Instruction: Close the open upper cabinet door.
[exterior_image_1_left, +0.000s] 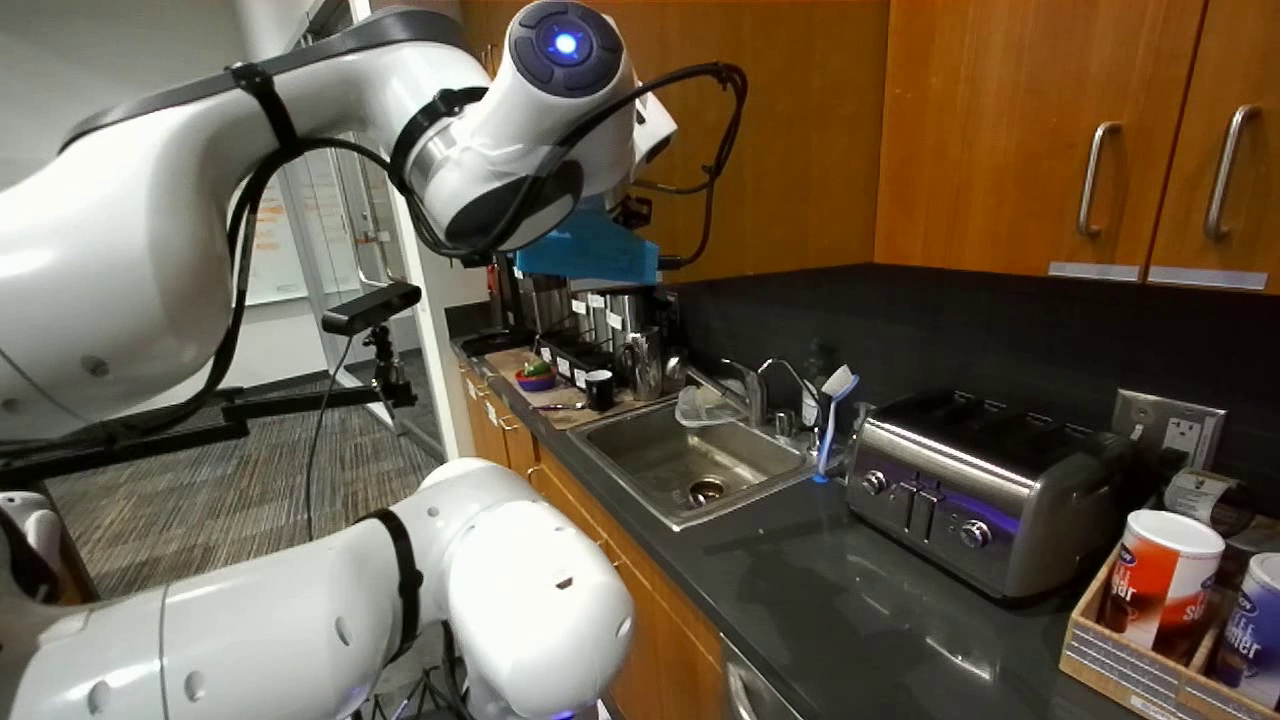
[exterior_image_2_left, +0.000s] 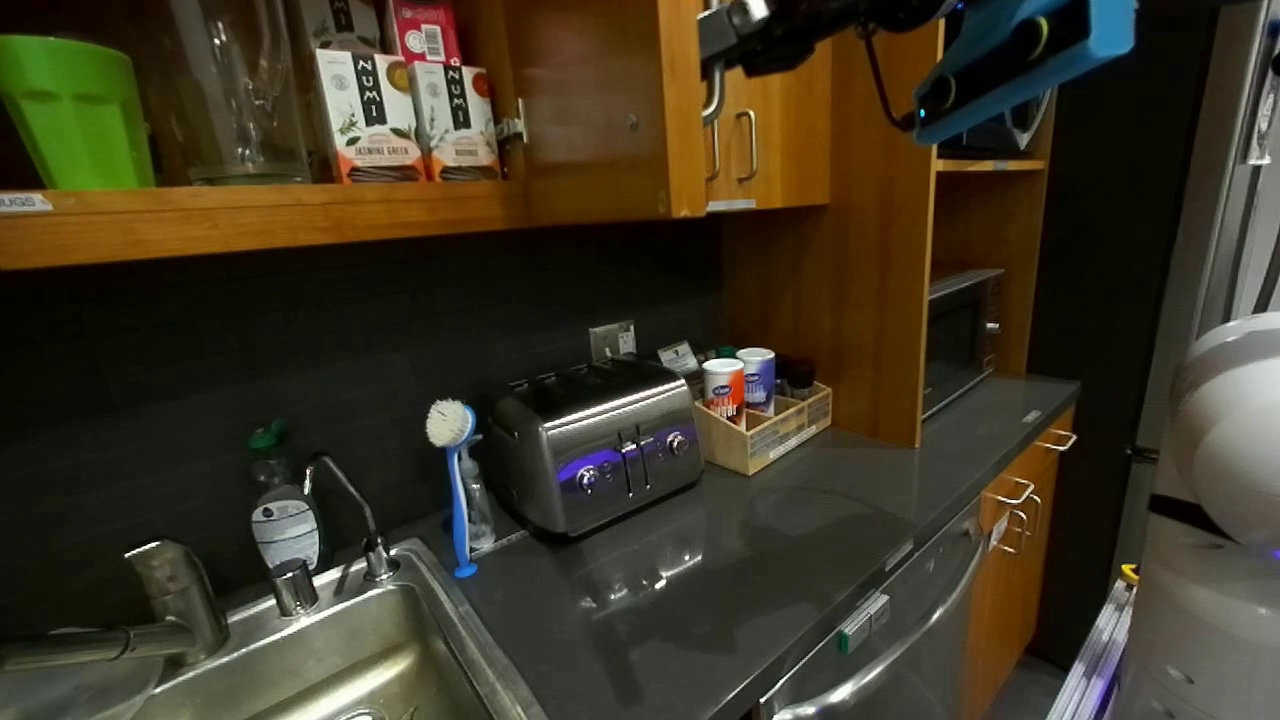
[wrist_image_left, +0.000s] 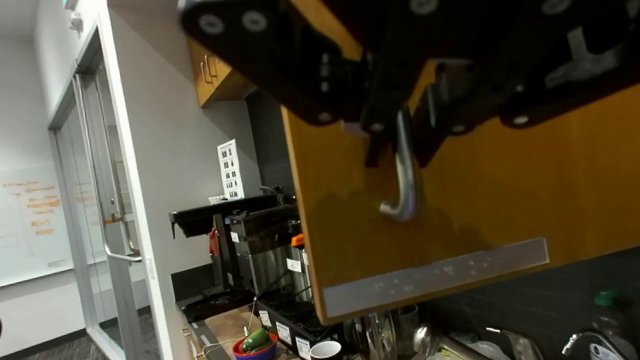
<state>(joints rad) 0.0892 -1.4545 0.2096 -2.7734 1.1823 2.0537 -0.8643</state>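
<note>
The claw (wrist_image_left: 399, 152) is narrow, clasping the bar handle (wrist_image_left: 406, 187) of the open upper cabinet door (wrist_image_left: 490, 210), which stands out above the table (exterior_image_2_left: 830, 500), hinged beside a shelf (exterior_image_2_left: 300, 212) of tea boxes (exterior_image_2_left: 370, 115). The table's surface is dark grey and glossy; it carries a toaster (exterior_image_2_left: 600, 450) and a wooden box (exterior_image_2_left: 770, 445) of canisters (exterior_image_2_left: 722, 385), with a steel sink (exterior_image_1_left: 655, 458) let into it. Farther off are striped carpet (exterior_image_1_left: 240, 490), a glass door (wrist_image_left: 100, 210) and a whiteboard (wrist_image_left: 30, 255) with orange writing (wrist_image_left: 44, 204).

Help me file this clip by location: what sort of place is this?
Most likely a shared office kitchenette. A metal sink and a wide toaster mark it as a kitchen; the whiteboard marked in orange, seen in the wrist view, suggests a workplace.
</note>
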